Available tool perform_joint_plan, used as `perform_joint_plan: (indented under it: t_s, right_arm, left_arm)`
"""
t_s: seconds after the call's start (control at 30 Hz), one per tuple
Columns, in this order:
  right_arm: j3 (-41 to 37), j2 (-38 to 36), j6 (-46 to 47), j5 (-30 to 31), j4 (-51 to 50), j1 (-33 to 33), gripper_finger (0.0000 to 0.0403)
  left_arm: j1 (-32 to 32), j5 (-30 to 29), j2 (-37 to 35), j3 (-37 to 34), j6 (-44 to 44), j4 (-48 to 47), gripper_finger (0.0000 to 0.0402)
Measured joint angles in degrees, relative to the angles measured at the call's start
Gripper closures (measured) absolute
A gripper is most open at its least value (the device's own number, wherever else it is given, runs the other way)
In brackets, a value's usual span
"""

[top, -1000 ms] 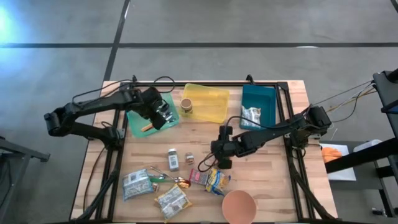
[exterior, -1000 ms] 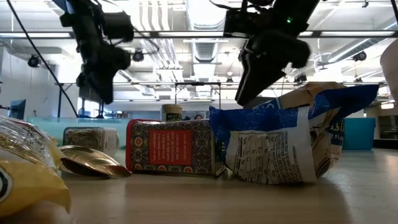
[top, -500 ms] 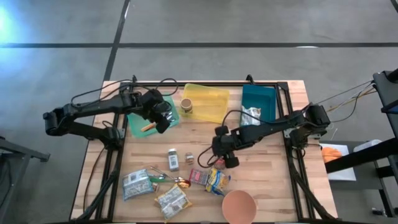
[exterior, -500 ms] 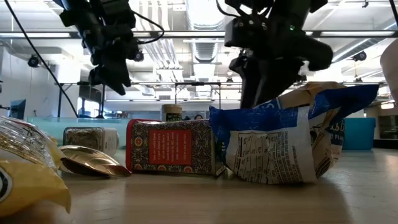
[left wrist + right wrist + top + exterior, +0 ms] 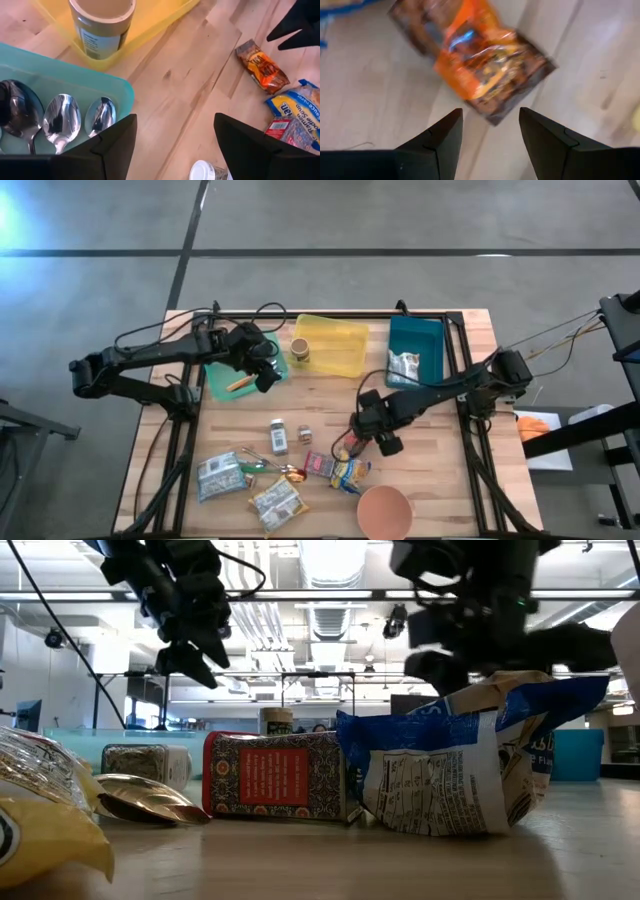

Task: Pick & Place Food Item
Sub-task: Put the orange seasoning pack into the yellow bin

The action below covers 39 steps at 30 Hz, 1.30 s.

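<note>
Overhead, right gripper (image 5: 373, 425) by snack pile; only wrist view shows parted fingers above orange packet (image 5: 472, 60). Left gripper (image 5: 172, 145) open over green tray (image 5: 75, 90).

Three trays (image 5: 436, 340), one bowl (image 5: 384, 512), at least four spoons (image 5: 62, 122).

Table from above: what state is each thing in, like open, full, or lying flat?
Left gripper: open, empty, at the green tray's edge.
Right gripper: open, empty, above the orange snack packet.
Orange snack packet: lying flat on the wood.
Green tray: holds spoons.
Yellow tray: holds one upright cup.
Teal bin: holds a packet.
Brown bowl: upright, empty.
</note>
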Motion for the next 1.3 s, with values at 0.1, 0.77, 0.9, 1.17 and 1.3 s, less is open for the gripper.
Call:
perform_joint_plan:
  t_s: [0.1, 0.77, 0.9, 1.17, 1.3]
  right_arm:
    - [-1.9, 0.0, -0.4, 1.5, 0.6, 1.8, 0.0207]
    - [-10.2, 0.0, -1.9, 8.0, 18.4, 5.6, 0.0208]
    - [-10.2, 0.0, -3.4, 12.3, 19.6, 5.6, 0.0213]
    - [-10.4, 0.0, -3.2, 12.0, 20.0, 5.4, 0.0278]
    - [-10.4, 0.0, 4.1, 12.0, 19.3, 5.4, 0.031]
  left_arm:
    - [0.0, 0.0, 0.0, 0.0, 0.1, -0.1, 0.0131]
    - [0.0, 0.0, 0.0, 0.0, 0.2, -0.2, 0.013]
    - [0.0, 0.0, 0.0, 0.0, 0.8, -0.1, 0.013]
    - [0.0, 0.0, 0.0, 0.0, 1.1, -0.1, 0.013]
    - [0.0, 0.0, 0.0, 0.0, -0.1, 0.0, 0.013]
